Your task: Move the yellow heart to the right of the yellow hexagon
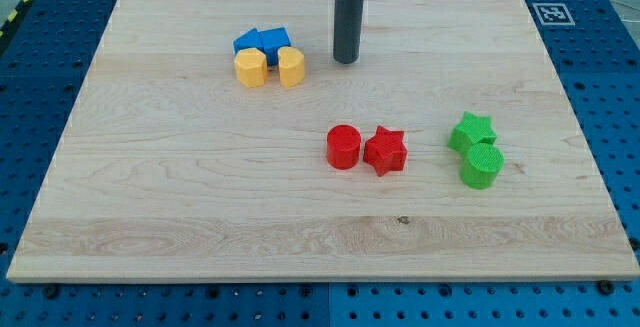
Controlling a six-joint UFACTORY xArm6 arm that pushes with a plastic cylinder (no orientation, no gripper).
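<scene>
You can see the yellow plastic heart beside the yellow plastic hexagon on its right side, near the wooden board's top. 2 blue blocks sit just behind them. My tip stands just right of the heart, holding nothing.

Yellow hexagon: small yellow block w/ flat faceted sides, lying flat on the wooden surface, upper-left area of the view. Yellow heart: same yellow colour, approx same size, also flat, sitting just beside the hexagon on the view's right, narrow gap. Both level w/ each other.
</scene>
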